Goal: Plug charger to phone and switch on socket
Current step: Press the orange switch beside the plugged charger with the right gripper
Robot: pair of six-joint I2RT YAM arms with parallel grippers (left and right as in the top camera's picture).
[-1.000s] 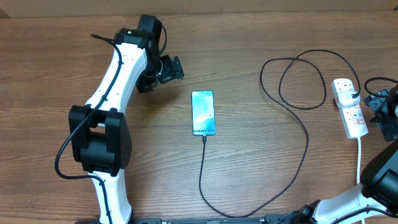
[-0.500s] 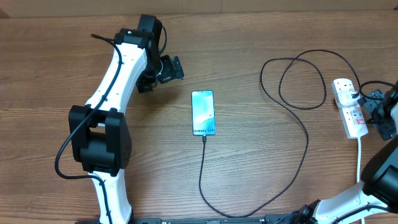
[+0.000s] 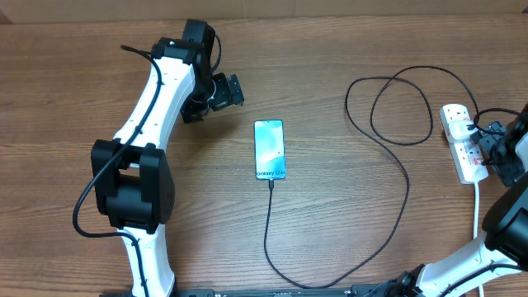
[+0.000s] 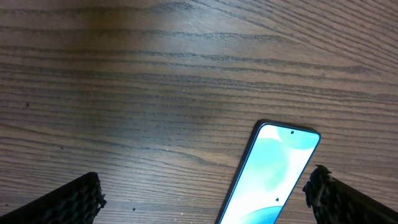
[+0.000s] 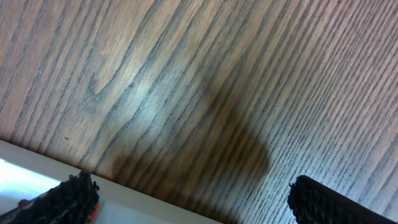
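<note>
The phone (image 3: 270, 149) lies face up mid-table with a lit cyan screen; its top end shows in the left wrist view (image 4: 270, 177). The thin black charger cable (image 3: 407, 191) runs from the phone's near end, loops wide to the right and up to the white socket strip (image 3: 462, 140) with red switches. My left gripper (image 3: 232, 91) is open and empty, up and left of the phone (image 4: 205, 196). My right gripper (image 3: 491, 142) is open at the strip's right edge, over its switches; the strip's white edge shows at the lower left in the right wrist view (image 5: 124, 196).
The strip's white cord (image 3: 476, 214) runs down toward the near table edge by the right arm's base. The left arm (image 3: 140, 148) stretches along the table's left side. Bare wooden table lies around the phone.
My right gripper has moved down and slightly left beside the socket strip. The left arm, phone and cable have not moved.
</note>
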